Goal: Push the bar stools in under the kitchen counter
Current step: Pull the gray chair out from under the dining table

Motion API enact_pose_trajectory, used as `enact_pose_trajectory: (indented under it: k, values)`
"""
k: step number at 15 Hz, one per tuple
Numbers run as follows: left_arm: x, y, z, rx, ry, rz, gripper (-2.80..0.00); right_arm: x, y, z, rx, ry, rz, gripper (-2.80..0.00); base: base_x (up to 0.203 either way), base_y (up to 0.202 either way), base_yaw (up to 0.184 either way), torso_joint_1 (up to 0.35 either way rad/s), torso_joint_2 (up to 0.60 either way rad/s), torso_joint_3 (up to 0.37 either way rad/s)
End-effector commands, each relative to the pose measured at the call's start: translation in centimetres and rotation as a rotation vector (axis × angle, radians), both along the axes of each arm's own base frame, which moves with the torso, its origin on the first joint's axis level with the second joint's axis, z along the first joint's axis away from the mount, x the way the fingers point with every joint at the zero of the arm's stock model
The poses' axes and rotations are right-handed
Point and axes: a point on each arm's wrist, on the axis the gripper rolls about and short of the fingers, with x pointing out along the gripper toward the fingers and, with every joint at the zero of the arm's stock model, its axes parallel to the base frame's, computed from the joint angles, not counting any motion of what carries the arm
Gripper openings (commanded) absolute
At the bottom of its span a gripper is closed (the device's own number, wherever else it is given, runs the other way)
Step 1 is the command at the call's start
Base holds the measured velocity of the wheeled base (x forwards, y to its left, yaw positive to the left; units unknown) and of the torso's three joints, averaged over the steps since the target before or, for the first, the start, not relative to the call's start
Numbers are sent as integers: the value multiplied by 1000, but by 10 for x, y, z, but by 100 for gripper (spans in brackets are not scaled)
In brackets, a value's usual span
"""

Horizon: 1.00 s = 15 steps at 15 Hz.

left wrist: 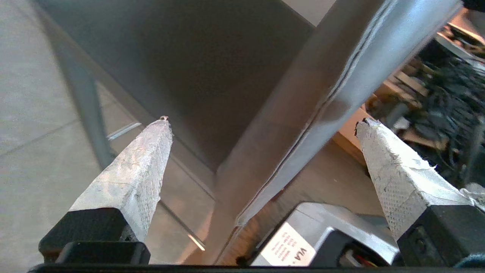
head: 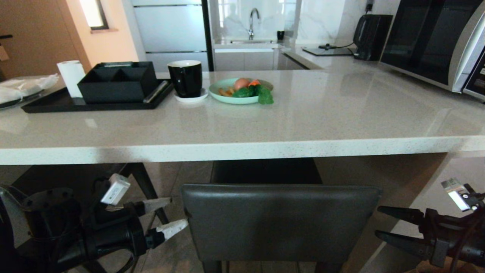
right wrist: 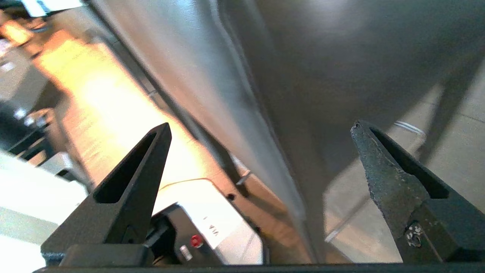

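One bar stool stands in front of the kitchen counter (head: 242, 149). Its dark grey backrest (head: 280, 222) is just below the counter's thick speckled edge, and its seat (head: 265, 170) reaches under the counter. My left gripper (head: 178, 212) is open at the backrest's left end, its white fingers pointing at it. My right gripper (head: 377, 222) is open at the right end. In the left wrist view the backrest's edge (left wrist: 303, 98) runs between the open fingers of the left gripper (left wrist: 261, 121). The right wrist view shows the backrest (right wrist: 197, 83) ahead of the open right gripper (right wrist: 261, 127). Neither gripper holds anything.
A slim dark leg (head: 146, 187) and a dark shape sit under the counter at left. The counter's side panel (head: 413, 178) stands close to the stool's right. On top are a black tray with a box (head: 117, 81), a black mug (head: 185, 77), a green plate of food (head: 242, 91) and a microwave (head: 435, 38).
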Motion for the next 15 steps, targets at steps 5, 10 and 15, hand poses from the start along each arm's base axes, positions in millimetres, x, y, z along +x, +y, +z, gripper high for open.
enact_pose_trajectory:
  k: [5,10,15]
  values:
    - [15,-7,-8,-7,8,-50,0,28,7,-12,10,-40,95,0,0,0,0,0,0,0]
    - [16,-27,-1,-14,-32,-134,0,37,15,-17,34,-91,189,0,0,0,0,0,0,0]
    - [24,-39,0,-19,-55,-169,0,42,30,-21,39,-86,261,0,0,0,0,0,0,0]
